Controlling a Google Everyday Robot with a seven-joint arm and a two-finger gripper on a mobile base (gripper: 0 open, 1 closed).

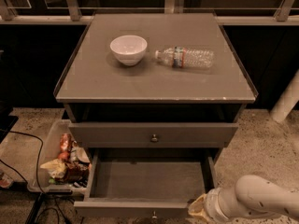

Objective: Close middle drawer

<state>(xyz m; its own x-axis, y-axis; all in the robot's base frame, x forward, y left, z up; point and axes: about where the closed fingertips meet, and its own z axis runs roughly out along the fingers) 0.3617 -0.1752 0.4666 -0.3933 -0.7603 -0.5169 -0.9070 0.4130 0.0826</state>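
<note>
The middle drawer (pixel 149 180) is the lower of two grey-brown drawers in the cabinet. It stands pulled far out and its inside is bare. Its front (pixel 117 209) runs along the bottom of the view, with the small round knob (pixel 153 214) at the very edge. The matching drawer a tier higher (pixel 154 134) is pushed in further. My gripper (pixel 198 209) comes in from the lower right on a white arm (pixel 261 199). It sits at the right end of the open drawer's front, at the front right corner.
On the cabinet top (pixel 154 83) stand a white bowl (pixel 128 49) and a clear plastic water bottle (pixel 187 57) lying on its side. A clear bin of snack packets (pixel 60 160) sits on the floor to the left, with black cables (pixel 28 181) near it.
</note>
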